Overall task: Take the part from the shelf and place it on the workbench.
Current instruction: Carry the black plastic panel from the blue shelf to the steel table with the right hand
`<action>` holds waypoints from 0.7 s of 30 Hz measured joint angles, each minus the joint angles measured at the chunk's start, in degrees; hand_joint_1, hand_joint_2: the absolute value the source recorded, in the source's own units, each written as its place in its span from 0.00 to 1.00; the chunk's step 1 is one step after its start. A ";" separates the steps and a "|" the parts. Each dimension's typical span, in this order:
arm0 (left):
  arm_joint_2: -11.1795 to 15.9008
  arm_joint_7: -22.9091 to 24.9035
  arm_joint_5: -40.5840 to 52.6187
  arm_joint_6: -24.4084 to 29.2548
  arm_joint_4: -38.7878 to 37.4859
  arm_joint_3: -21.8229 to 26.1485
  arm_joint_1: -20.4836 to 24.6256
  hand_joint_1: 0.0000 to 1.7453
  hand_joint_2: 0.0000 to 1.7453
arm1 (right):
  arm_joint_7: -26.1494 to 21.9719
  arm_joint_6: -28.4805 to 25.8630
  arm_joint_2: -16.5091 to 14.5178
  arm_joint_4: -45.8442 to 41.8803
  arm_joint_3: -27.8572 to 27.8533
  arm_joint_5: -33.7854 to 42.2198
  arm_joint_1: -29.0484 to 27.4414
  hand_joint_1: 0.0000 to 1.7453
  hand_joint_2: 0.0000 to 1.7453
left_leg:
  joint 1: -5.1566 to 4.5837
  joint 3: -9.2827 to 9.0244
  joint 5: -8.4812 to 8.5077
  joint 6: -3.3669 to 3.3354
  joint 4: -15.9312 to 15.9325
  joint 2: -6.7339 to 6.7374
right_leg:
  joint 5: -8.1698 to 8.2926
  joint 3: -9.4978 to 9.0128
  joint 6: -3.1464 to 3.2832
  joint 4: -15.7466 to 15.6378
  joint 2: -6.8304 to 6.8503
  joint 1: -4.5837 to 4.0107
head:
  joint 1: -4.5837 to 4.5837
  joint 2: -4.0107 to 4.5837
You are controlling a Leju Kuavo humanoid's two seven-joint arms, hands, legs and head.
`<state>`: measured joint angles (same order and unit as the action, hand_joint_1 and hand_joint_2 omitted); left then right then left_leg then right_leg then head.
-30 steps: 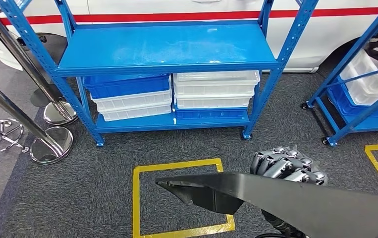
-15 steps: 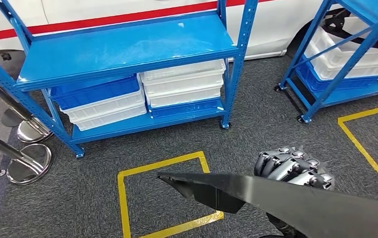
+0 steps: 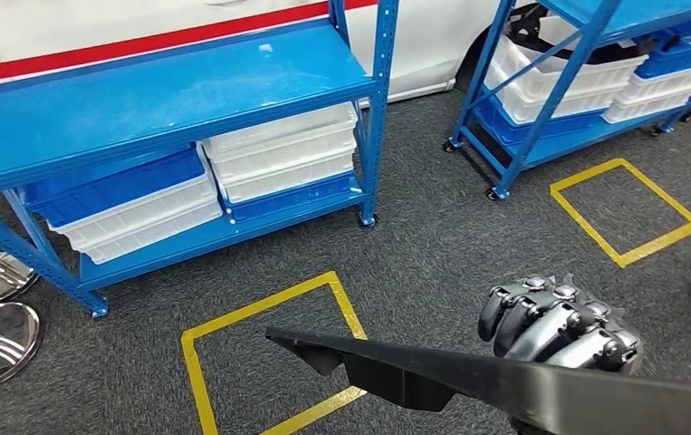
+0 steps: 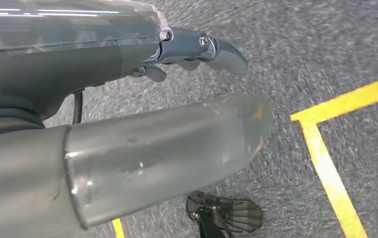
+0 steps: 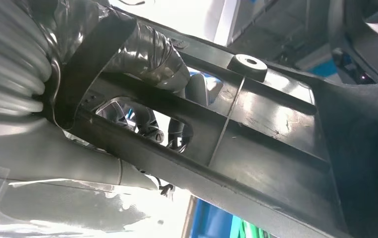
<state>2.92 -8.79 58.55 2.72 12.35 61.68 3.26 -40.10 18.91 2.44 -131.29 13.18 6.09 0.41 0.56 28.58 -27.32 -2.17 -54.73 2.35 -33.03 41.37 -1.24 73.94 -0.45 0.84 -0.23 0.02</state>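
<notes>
Head view: one part (image 3: 504, 385), two shelves (image 3: 187, 86).

Right hand (image 3: 559, 324) low on the right in the head view, fingers (image 3: 527, 313) curled over the top edge of the black part (image 3: 432, 373), gripping it. Left hand (image 4: 127, 114) hanging over the floor, fingers straight-ish and apart, holding nothing.

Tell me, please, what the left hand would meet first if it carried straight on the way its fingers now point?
Probably the grey carpet. The left hand points out and down over bare floor, with nothing between, and the yellow tape line lies off to one side. Depth is hard to judge.
</notes>
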 joint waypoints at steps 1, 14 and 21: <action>-0.02 0.01 0.18 0.05 0.00 0.00 0.08 0.00 0.00 | 0.01 0.81 -0.45 -0.23 -0.43 0.57 -0.29 0.91 1.00 | 0.08 0.05 -0.10 0.15 -0.15 0.75 | 0.93 -0.59 -0.32 -0.77 0.25 0.31 | 0.01 0.00; -0.97 0.51 0.24 0.98 0.00 0.02 0.50 0.00 0.00 | 0.06 9.71 -6.20 -0.26 -0.61 6.72 -3.40 0.91 1.00 | 0.72 5.24 -8.95 3.53 -13.96 -1.57 | 7.07 -7.85 3.30 -15.86 -0.16 -0.10 | -0.03 0.00; -1.96 -0.36 0.09 1.12 -0.01 0.42 0.32 0.00 0.00 | 0.08 5.65 -5.58 3.74 7.22 6.76 -4.18 0.91 1.00 | 0.93 1.49 -2.03 2.67 -4.27 -6.24 | 7.21 -7.11 2.79 -14.72 -5.15 -0.31 | -0.03 0.00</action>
<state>0.97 -9.14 58.64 3.84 12.34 62.10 3.58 -40.02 24.56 -3.14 -127.56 20.39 12.85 -3.77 1.49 30.07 -29.35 0.51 -59.00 -3.89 -25.82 34.27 1.55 59.22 -5.61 0.52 -0.26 0.02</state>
